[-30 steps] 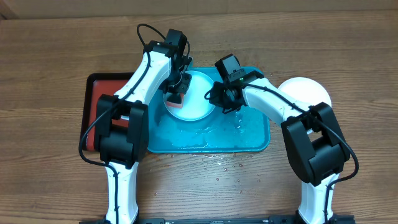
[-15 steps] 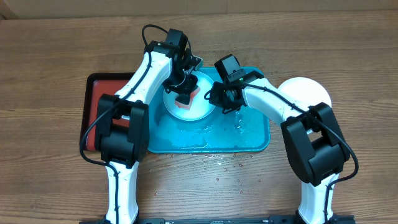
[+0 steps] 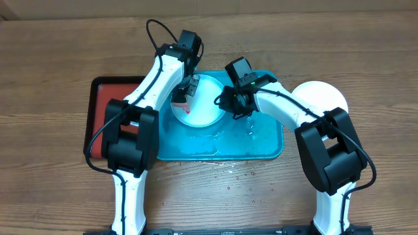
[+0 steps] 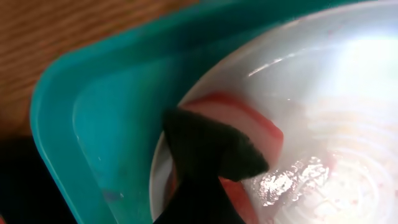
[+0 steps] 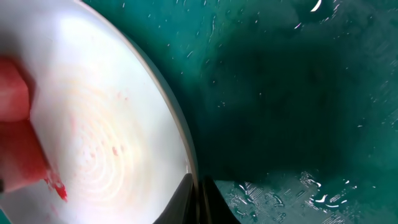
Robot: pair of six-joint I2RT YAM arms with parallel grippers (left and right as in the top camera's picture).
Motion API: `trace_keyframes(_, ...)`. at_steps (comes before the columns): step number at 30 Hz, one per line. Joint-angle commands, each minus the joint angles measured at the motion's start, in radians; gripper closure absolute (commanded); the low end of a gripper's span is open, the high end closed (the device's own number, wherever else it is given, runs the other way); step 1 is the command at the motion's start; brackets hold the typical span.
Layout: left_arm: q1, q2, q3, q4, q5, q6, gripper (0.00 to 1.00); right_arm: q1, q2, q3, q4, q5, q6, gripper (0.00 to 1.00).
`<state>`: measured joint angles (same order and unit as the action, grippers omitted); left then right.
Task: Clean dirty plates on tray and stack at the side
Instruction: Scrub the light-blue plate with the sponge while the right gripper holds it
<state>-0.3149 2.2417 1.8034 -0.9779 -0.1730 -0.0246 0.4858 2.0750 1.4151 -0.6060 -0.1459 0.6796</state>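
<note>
A plate (image 3: 208, 104) with a white centre and faint red smears lies at the back of the wet cyan tray (image 3: 261, 140). My left gripper (image 3: 187, 90) is shut on a red sponge (image 3: 181, 104) and presses it on the plate's left part. The left wrist view shows the dark finger (image 4: 214, 149), the sponge (image 4: 249, 121), the plate (image 4: 348, 93) and the tray's corner (image 4: 93, 124). My right gripper (image 3: 230, 104) is shut on the plate's right rim. In the right wrist view its fingers (image 5: 198, 199) clamp that rim, beside the plate (image 5: 106, 124), sponge (image 5: 15, 137) and tray floor (image 5: 298, 93).
A white plate (image 3: 323, 98) sits on the table right of the tray, partly under my right arm. A red tray (image 3: 96, 108) with a dark rim lies left of the cyan tray, under my left arm. Water drops lie on the table by the cyan tray's front edge.
My left gripper swept the sponge toward the middle of the plate, then back to its left side. My right gripper has kept its hold on the rim.
</note>
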Motion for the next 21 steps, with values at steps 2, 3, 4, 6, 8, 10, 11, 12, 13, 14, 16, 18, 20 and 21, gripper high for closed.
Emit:
trace_keyframes(2,-0.016,0.016,0.0,-0.042,0.087,0.006,0.96,0.004,0.015,-0.023,-0.008,0.011,-0.006,0.96)
trace_keyframes(3,-0.021,0.016,0.0,-0.047,0.148,0.03,0.96,0.004,0.015,-0.023,-0.008,0.011,-0.007,0.96)
trace_keyframes(4,-0.027,0.016,-0.001,-0.049,0.204,0.057,0.96,0.004,0.015,-0.023,-0.008,0.011,-0.007,0.96)
trace_keyframes(6,-0.042,0.016,-0.001,-0.05,0.278,0.113,0.96,0.004,0.015,-0.023,-0.008,0.011,-0.007,0.96)
trace_keyframes(8,-0.056,0.016,-0.001,-0.048,0.282,0.146,0.96,0.004,0.015,-0.023,-0.008,0.011,-0.007,0.96)
trace_keyframes(10,-0.067,0.016,-0.001,-0.043,0.281,0.182,0.96,0.004,0.015,-0.023,-0.009,0.011,-0.007,0.96)
trace_keyframes(11,-0.072,0.016,-0.001,-0.037,0.272,0.187,0.96,0.004,0.015,-0.023,-0.009,0.011,-0.007,0.96)
trace_keyframes(12,-0.073,0.016,-0.001,-0.029,0.259,0.185,0.96,0.004,0.015,-0.023,-0.009,0.011,-0.007,0.96)
trace_keyframes(13,-0.073,0.016,-0.001,-0.018,0.237,0.179,0.96,0.004,0.015,-0.023,-0.009,0.011,-0.007,0.96)
trace_keyframes(14,-0.073,0.016,-0.001,-0.009,0.21,0.166,0.96,0.004,0.015,-0.023,-0.009,0.011,-0.007,0.96)
trace_keyframes(16,-0.072,0.016,-0.001,0.016,0.094,0.08,0.96,0.004,0.015,-0.023,-0.009,0.011,-0.007,0.96)
trace_keyframes(18,-0.072,0.016,-0.001,0.029,-0.144,-0.101,0.96,0.004,0.015,-0.023,-0.009,0.011,-0.007,0.96)
trace_keyframes(20,-0.072,0.016,-0.001,0.016,-0.278,-0.224,0.96,0.004,0.015,-0.023,-0.008,0.01,-0.014,0.96)
trace_keyframes(21,-0.072,0.016,-0.001,0.005,-0.322,-0.282,0.96,0.004,0.015,-0.023,-0.008,0.01,-0.014,0.96)
